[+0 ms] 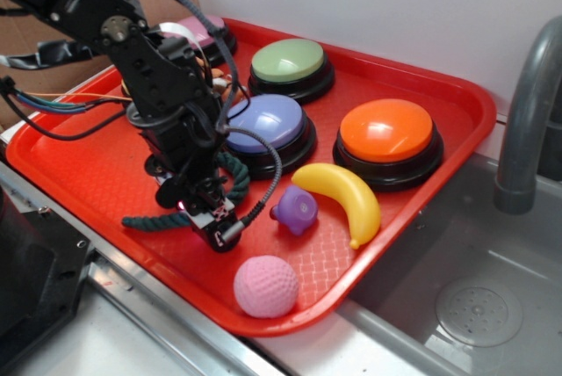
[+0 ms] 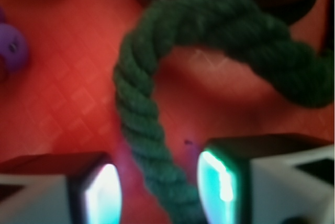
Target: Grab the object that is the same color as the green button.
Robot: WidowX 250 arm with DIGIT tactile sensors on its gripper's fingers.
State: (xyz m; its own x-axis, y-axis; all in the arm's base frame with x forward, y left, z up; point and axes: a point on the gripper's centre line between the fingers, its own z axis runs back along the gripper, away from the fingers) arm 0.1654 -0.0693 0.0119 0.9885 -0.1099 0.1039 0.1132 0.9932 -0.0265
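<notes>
A dark green twisted rope (image 1: 145,220) lies curved on the red tray (image 1: 79,165), in front of the lavender button. My gripper (image 1: 206,218) is lowered over it at the tray's front. In the wrist view the rope (image 2: 141,114) runs down between my two fingers (image 2: 102,192), and the gripper (image 2: 159,187) is open around it, with a gap to the left finger. The pale green dome button (image 1: 288,60) sits at the back of the tray. The tiger plush is hidden behind the arm.
A lavender button (image 1: 263,121) stands right behind the gripper and an orange button (image 1: 386,130) to its right. A yellow banana (image 1: 342,196), a purple toy (image 1: 294,209) and a pink ball (image 1: 265,285) lie nearby. A sink (image 1: 492,306) and faucet (image 1: 527,112) are to the right.
</notes>
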